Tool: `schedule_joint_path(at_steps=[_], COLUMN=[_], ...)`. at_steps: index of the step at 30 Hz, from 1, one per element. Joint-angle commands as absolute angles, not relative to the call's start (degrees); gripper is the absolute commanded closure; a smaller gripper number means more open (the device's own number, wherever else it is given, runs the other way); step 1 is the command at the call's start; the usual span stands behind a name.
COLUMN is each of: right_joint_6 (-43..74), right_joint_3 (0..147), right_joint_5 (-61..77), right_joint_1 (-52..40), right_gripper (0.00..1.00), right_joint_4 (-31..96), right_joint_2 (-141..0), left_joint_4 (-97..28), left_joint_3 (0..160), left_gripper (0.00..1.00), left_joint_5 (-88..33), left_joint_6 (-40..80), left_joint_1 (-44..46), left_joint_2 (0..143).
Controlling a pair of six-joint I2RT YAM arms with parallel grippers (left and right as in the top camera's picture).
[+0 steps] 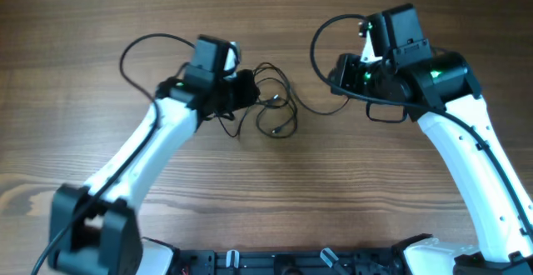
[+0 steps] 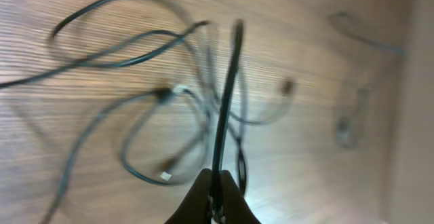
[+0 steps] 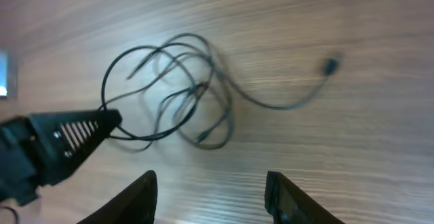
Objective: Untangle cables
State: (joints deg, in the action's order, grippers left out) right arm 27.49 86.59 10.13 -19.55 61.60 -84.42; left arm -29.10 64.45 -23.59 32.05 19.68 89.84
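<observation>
The cables [image 1: 275, 100] are thin black cords looped in a loose tangle at the middle of the wooden table. They also show in the left wrist view [image 2: 169, 115] and the right wrist view [image 3: 183, 102]. My left gripper [image 1: 246, 90] is at the tangle's left edge and shut on one cord [image 2: 227, 95], which curves in a slack loop from its fingertips [image 2: 217, 187]. One cord trails right to a small plug [image 3: 330, 65]. My right gripper [image 3: 211, 183] is open and empty, above bare table to the right of the tangle [image 1: 340, 73].
The table is brown wood grain [image 1: 266, 192]. Thicker black arm cables loop near the left arm [image 1: 141, 50] and the right arm [image 1: 329, 33]. The arm bases sit along the front edge [image 1: 283, 262].
</observation>
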Motion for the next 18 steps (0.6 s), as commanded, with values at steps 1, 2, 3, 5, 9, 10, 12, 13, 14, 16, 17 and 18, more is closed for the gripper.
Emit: schedule_joint_path(at_steps=[1, 2, 3, 5, 9, 10, 12, 13, 14, 16, 17, 18], right_joint_6=[19.4, 19.0, 18.0, 16.3, 12.6, 12.4, 12.4, 12.4, 12.4, 12.4, 12.4, 12.4], right_joint_3=[86.7, 86.7, 86.7, 86.7, 86.7, 86.7, 86.7, 86.7, 86.7, 86.7, 86.7, 86.7], right_joint_5=[18.9, 19.7, 20.9, 22.9, 26.8, 26.9, 26.9, 26.9, 27.0, 27.4, 27.8, 28.6], right_joint_1=[-19.4, -19.4, -19.4, -19.4, -19.4, -19.4, -19.4, -19.4, -19.4, -19.4, -19.4, -19.4], right_gripper=[0.46, 0.46, 0.47, 0.47, 0.46, 0.47, 0.47, 0.47, 0.47, 0.47, 0.47, 0.46], right_joint_4=[61.3, 61.3, 61.3, 61.1, 60.9, 60.9, 60.8, 60.6, 60.2, 59.5, 59.0, 58.6], right_joint_2=[-87.3, -87.9, -88.6, -89.8, -91.9, -92.7, -93.7, -94.3, -94.7, -95.4, -95.9, -96.1], left_joint_4=[-31.0, -31.6, -31.9, -31.9, -31.5, -31.5, -31.5, -31.5, -31.5, -31.5, -31.5, -31.5], left_joint_3=[64.6, 64.6, 64.6, 64.6, 64.6, 64.6, 64.6, 64.6, 64.6, 64.6, 64.6, 64.6], left_gripper=[0.96, 0.96, 0.96, 0.96, 0.96, 0.96, 0.96, 0.96, 0.96, 0.96, 0.96, 0.96], left_joint_5=[-31.5, -31.8, -32.4, -34.8, -39.4, -40.2, -41.1, -41.6, -42.2, -43.5, -44.1, -44.4], left_joint_6=[31.8, 31.8, 31.8, 31.7, 31.8, 31.8, 31.8, 31.8, 31.8, 31.8, 31.8, 31.8], left_joint_1=[18.5, 18.2, 18.0, 17.5, 15.6, 14.9, 13.8, 13.4, 13.0, 12.7, 12.7, 12.7], left_joint_2=[86.6, 85.9, 85.3, 84.3, 82.0, 81.1, 79.8, 79.2, 78.6, 77.5, 77.1, 76.8])
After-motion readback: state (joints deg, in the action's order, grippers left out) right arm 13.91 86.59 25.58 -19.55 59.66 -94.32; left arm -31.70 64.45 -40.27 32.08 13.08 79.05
